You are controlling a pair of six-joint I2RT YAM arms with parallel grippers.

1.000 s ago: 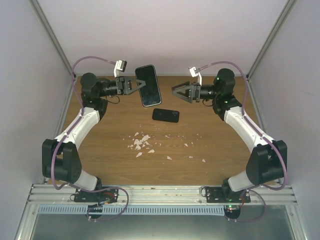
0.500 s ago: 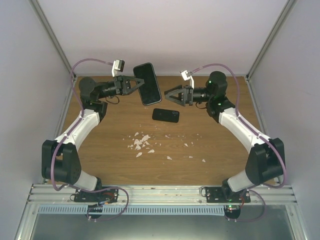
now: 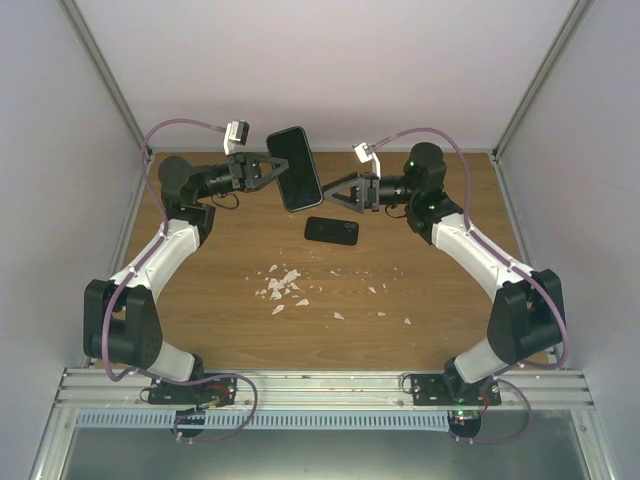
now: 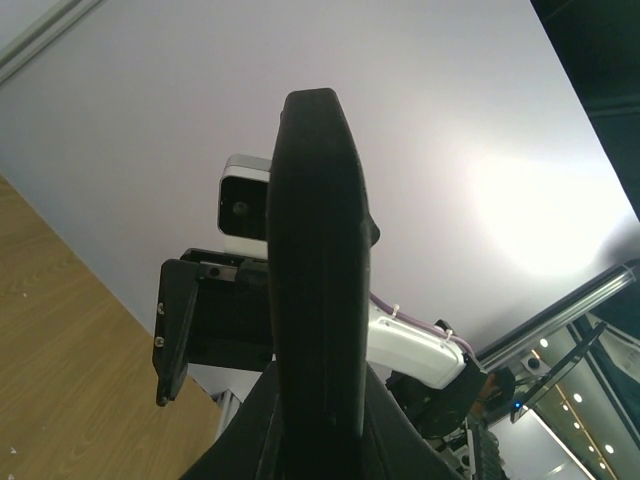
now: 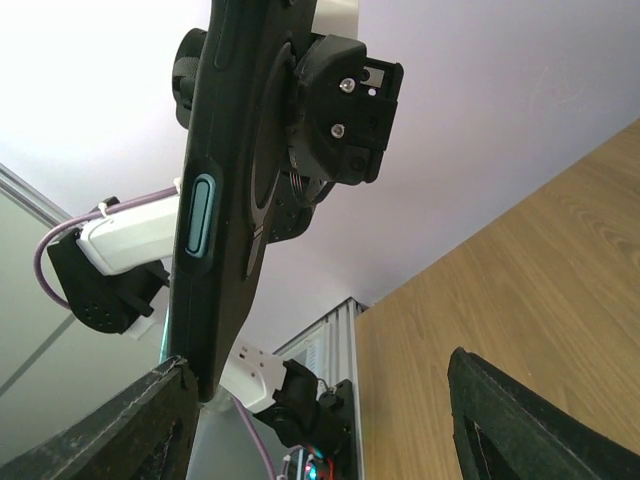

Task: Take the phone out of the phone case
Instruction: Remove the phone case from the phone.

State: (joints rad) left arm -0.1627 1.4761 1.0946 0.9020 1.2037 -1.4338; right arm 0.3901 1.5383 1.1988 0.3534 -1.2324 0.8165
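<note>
Above the worktop's (image 3: 420, 300) 12 o'clock edge, your left claw (image 3: 262, 170) is clenched on the phone case (image 5: 215, 200) (phone (image 3: 295, 170) apparently inside). Your right claw (image 3: 332, 192), jaws spread, sits at its 3 o'clock; an off-centre pinch could twist it loose.

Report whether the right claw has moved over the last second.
Yes. The right claw moved left relative to the black slab lying on the table, toward the held phone.

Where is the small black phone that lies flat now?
Top view: the small black phone lies on the table at far centre, just under the right gripper in the image, beyond the white scraps.
</note>
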